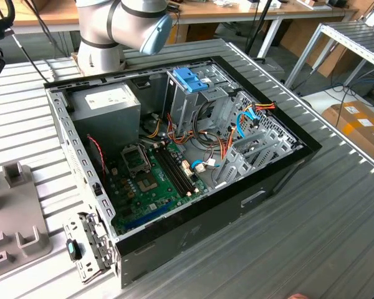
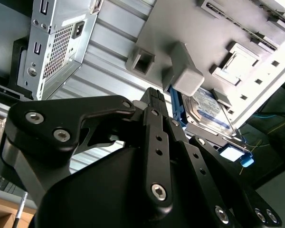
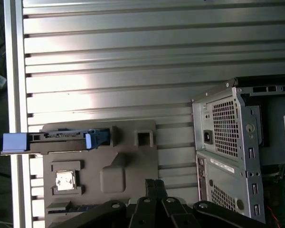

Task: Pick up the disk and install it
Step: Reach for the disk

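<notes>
The disk stands on edge in a slot of a grey fixture block. Its dark body lies between bright blue side rails. In the second wrist view the disk shows its labelled face, partly behind a grey post of the fixture. My gripper hovers above the fixture, apart from the disk and off to one side of it. Its black fingers are shut together with nothing between them. The open computer case lies on its side on the table.
A ribbed metal table carries the case and the grey fixture at the exterior view's left. Inside the case a tall metal drive cage has a blue bracket on top, beside loose cables. The arm's base stands behind the case.
</notes>
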`<state>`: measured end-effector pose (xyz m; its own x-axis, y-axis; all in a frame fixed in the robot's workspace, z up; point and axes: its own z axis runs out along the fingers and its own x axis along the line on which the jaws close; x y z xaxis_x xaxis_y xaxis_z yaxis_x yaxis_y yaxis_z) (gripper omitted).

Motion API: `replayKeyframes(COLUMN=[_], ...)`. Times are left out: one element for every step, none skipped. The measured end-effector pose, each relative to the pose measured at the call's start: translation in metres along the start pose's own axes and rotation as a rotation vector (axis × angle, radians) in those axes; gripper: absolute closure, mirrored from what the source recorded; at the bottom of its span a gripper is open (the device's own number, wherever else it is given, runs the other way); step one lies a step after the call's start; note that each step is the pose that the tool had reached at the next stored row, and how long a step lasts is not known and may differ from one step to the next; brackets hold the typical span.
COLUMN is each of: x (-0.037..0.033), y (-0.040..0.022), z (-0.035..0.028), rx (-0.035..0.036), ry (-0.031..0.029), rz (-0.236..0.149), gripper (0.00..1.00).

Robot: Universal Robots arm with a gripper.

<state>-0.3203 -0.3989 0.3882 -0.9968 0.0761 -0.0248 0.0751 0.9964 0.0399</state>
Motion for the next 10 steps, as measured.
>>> replayKeyframes(x=[0.0014, 0.0023, 0.0038, 0.0047, 0.0058, 0.0071, 0.0080, 0.0091, 0.0101, 0.0110], y=[-0.0001, -0.0002, -0.0003, -0.0004, -0.0005, -0.0005, -0.0006, -0.0007, -0.0008, -0.0008], z=[0.0000, 0.0000, 0.0000, 0.0000, 0.0001, 0.0000, 0.0001, 0.0001, 0.0001, 0.0001], rx=[0.0000, 0.0000, -0.0001, -0.0001, -0.0001, 0.0000, 0.0000, -0.0001, 0.0000, -0.0001], ry=[0.0000, 0.0000, -0.0001, 0.0000, -0.0001, 0.0000, 0.0000, 0.0000, 0.0000, -0.0001], rz=[0.000, 0.000, 0.000, 0.000, 0.000, 0.000, 0.000, 0.000, 0.000, 0.000], gripper=[0.89, 0.89, 0.89, 0.89, 0.89, 0.89, 0.89, 0.89, 0.89, 0.89])
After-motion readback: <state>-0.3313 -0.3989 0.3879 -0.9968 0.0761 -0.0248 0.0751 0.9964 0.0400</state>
